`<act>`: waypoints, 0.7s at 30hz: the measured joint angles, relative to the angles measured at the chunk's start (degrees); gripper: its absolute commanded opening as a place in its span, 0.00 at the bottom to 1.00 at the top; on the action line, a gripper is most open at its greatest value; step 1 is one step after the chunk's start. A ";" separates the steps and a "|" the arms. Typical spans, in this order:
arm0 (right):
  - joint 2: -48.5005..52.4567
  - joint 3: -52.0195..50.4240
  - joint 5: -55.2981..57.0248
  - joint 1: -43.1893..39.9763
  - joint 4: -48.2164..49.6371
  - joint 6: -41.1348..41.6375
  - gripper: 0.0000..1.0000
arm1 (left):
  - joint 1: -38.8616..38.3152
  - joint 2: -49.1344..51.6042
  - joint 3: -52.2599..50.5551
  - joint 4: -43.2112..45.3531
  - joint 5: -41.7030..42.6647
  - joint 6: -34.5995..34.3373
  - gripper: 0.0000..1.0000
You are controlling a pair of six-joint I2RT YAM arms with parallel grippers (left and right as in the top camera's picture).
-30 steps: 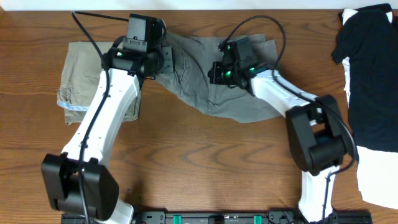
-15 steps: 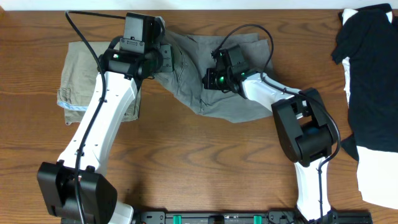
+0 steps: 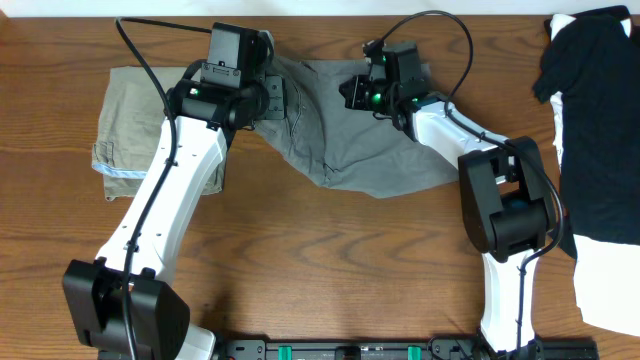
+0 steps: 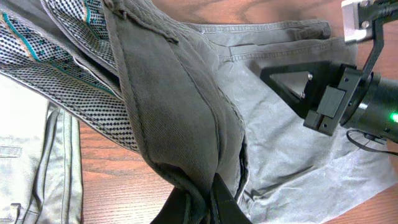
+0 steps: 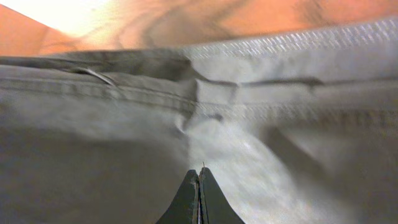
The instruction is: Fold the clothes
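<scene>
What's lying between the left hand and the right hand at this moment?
Only the grey shorts. Their cloth spans the whole stretch from the left hand to the right hand, with nothing else on it. The overhead view shows this best.

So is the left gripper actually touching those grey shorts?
Touching. The left wrist view shows the left gripper closed on a bunched fold of the grey shorts, with the cloth pressed right against its tips.

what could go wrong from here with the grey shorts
The right tool seems to pinch only a thin fold of the grey shorts; it may slip out.
The left tool holds a thick bunch right by the khaki shorts; a pull could drag or ruffle them.
</scene>
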 measured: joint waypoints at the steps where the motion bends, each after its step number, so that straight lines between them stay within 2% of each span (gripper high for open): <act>1: 0.09 0.02 0.22 0.22 0.92 0.02 0.01 | 0.00 0.00 0.00 0.00 -0.04 0.00 0.06; 13: 10.62 0.35 2.54 4.63 19.02 1.68 0.01 | 0.00 0.00 0.00 -0.24 -0.20 0.17 0.06; 21: 12.37 0.87 1.86 4.96 20.35 0.44 0.01 | -0.04 0.00 0.00 -0.39 -0.17 0.42 0.06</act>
